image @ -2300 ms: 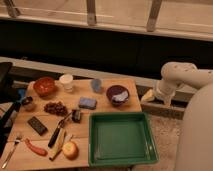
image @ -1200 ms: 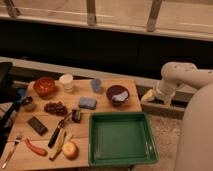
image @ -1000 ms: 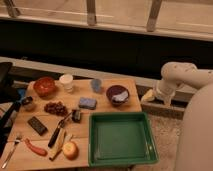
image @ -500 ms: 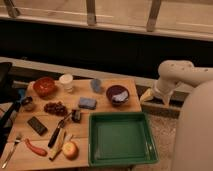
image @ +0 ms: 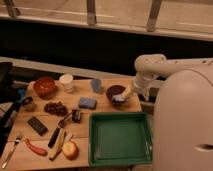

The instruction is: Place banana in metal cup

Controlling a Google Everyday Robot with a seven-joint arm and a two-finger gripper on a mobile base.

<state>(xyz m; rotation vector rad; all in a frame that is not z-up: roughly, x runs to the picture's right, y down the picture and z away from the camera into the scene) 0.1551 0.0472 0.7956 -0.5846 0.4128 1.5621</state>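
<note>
The banana (image: 59, 147) is slender and pale yellow. It lies at the front left of the wooden table (image: 102, 109), between the black-handled knife (image: 55, 134) and a round yellow-orange fruit (image: 70, 149). The metal cup (image: 27, 103) is small and dark and stands at the table's left edge, below the red bowl (image: 45, 86). My gripper (image: 125, 95) hangs on the white arm at the table's right side, over the right rim of a dark bowl (image: 115, 92). It is far from both the banana and the metal cup, and it holds nothing I can see.
A green tray (image: 120, 138) fills the front right. A white cup (image: 66, 82), a grey-blue cup (image: 96, 85), a blue sponge (image: 87, 103), grapes (image: 56, 107), a small dark object (image: 76, 115), a black slab (image: 37, 125), a red pepper (image: 35, 148) and a fork (image: 11, 150) lie around.
My arm has swung left from beside the table, bringing the gripper over the dark bowl's right rim. The objects on the table have not moved.
</note>
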